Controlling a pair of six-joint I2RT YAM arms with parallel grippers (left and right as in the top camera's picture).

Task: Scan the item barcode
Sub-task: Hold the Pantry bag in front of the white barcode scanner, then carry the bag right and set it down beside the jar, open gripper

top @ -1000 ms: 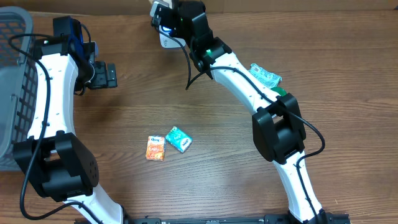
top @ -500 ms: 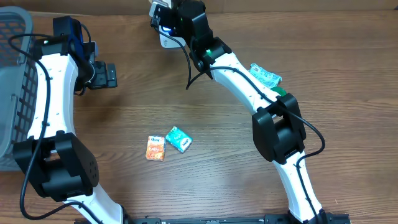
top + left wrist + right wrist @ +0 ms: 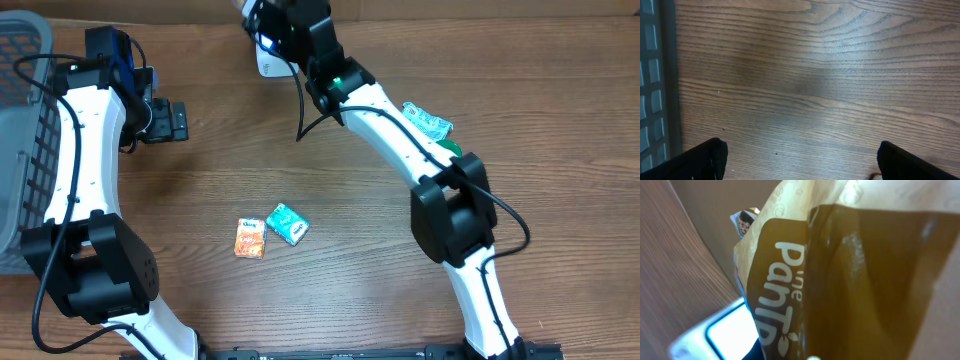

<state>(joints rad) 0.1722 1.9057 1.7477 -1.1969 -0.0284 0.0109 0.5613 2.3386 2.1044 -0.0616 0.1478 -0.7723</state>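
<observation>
A brown and tan snack packet (image 3: 850, 270) with white lettering fills the right wrist view, right up against the camera. It hides the fingers of my right gripper (image 3: 266, 16), which is shut on it at the table's far edge. Just below the packet sits the white barcode scanner (image 3: 270, 63), and its lit window (image 3: 727, 330) shows beside the packet's lower edge. My left gripper (image 3: 176, 121) hangs over bare wood at the left, open and holding nothing. Its black fingertips (image 3: 705, 160) stand far apart.
An orange packet (image 3: 250, 238) and a teal packet (image 3: 287, 223) lie side by side near the table's middle. A green and white packet (image 3: 428, 122) lies by the right arm. A grey mesh basket (image 3: 25, 150) fills the left edge, its wall (image 3: 650, 75) close to my left gripper.
My right gripper has shifted slightly toward the table's far edge with the packet, which now sits almost out of the overhead view. The left arm has not moved.
</observation>
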